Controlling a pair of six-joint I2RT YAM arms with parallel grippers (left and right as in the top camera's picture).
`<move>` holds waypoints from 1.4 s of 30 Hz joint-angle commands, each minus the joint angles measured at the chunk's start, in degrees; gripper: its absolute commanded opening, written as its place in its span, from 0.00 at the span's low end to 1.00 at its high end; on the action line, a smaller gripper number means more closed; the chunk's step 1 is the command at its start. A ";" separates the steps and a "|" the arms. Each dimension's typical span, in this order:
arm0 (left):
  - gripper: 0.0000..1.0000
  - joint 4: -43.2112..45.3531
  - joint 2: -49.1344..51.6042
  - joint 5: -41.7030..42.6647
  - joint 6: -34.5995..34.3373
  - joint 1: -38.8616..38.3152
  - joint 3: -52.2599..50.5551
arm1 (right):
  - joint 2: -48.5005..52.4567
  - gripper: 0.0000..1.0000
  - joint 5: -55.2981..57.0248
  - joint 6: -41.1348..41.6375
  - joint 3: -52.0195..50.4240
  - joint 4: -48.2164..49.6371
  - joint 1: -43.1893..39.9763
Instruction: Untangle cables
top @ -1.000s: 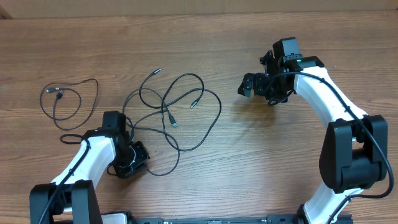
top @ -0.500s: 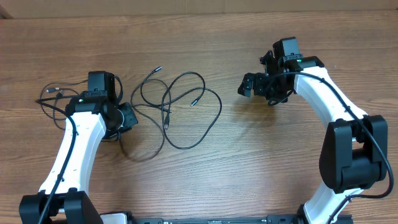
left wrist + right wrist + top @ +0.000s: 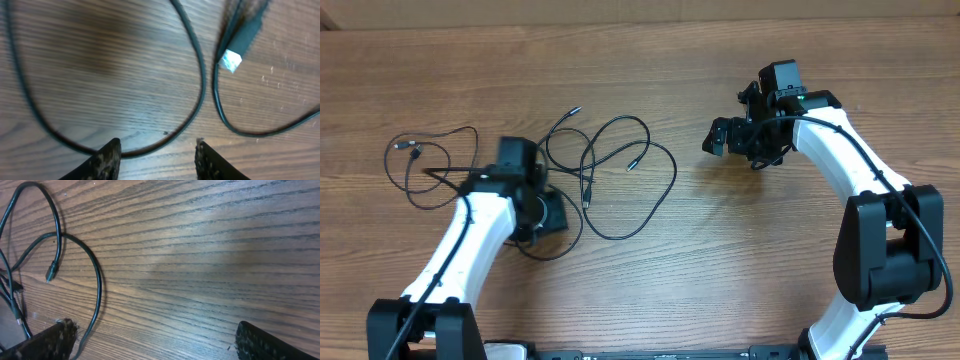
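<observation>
Several thin black cables [image 3: 672, 180] lie looped over one another at the table's middle, with small plug tips [image 3: 631, 166] among them. One more cable [image 3: 474, 140] lies in its own loop at the far left. My left gripper [image 3: 548, 212] sits at the tangle's left edge, open and holding nothing. In the left wrist view a cable loop [image 3: 199, 70] curves just ahead of the left gripper [image 3: 157, 147], beside a silver plug [image 3: 231, 60]. My right gripper [image 3: 716, 138] hovers wide open to the right of the tangle. Its wrist view shows a cable [image 3: 97, 280] by its left finger [image 3: 47, 342].
The wooden table [image 3: 740, 260] runs bare from the tangle to the right arm [image 3: 840, 150] and along the back edge. The left arm [image 3: 460, 250] reaches up from the front left, between the two groups of cables.
My left gripper, shut on a cable, dragged it up and left. It has since come back right and down and opened, letting the cable go. The right arm has not moved.
</observation>
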 commanded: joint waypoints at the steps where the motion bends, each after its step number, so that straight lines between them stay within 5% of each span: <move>1: 0.53 3.28 -0.24 -5.27 -1.46 -2.08 -1.40 | -1.42 1.00 0.42 0.11 -0.24 0.20 0.20; 4: 0.54 10.16 -0.24 -5.77 -3.61 -0.90 -1.40 | -1.42 1.00 0.42 0.11 -0.24 0.20 0.20; 6: 0.45 14.10 -0.20 -5.86 -3.43 0.04 -1.29 | -1.42 1.00 0.39 0.11 -0.24 0.20 0.20; 11: 0.38 24.30 4.50 -5.92 3.48 3.50 -0.35 | -1.42 1.00 0.42 0.09 -0.24 0.20 0.20; 15: 0.45 26.86 12.26 -6.43 5.95 4.63 2.73 | -1.42 1.00 0.39 0.09 -0.24 0.20 0.20; 18: 0.63 28.02 18.73 -8.17 8.09 4.90 6.49 | -1.42 1.00 0.39 0.11 -0.24 0.20 0.20; 19: 0.63 27.61 19.58 -9.49 8.13 5.01 7.50 | -1.42 1.00 0.42 0.11 -0.24 0.20 0.20; 27: 0.16 13.86 20.06 -2.12 9.11 4.61 8.09 | -1.42 1.00 0.42 0.09 -0.24 0.20 0.20; 33: 0.04 7.69 20.06 0.63 9.07 4.44 8.11 | -1.42 1.00 0.39 0.11 -0.24 0.20 0.20; 42: 0.04 -4.96 19.67 15.80 12.00 5.51 22.56 | -1.42 1.00 0.39 0.11 -0.24 0.20 0.20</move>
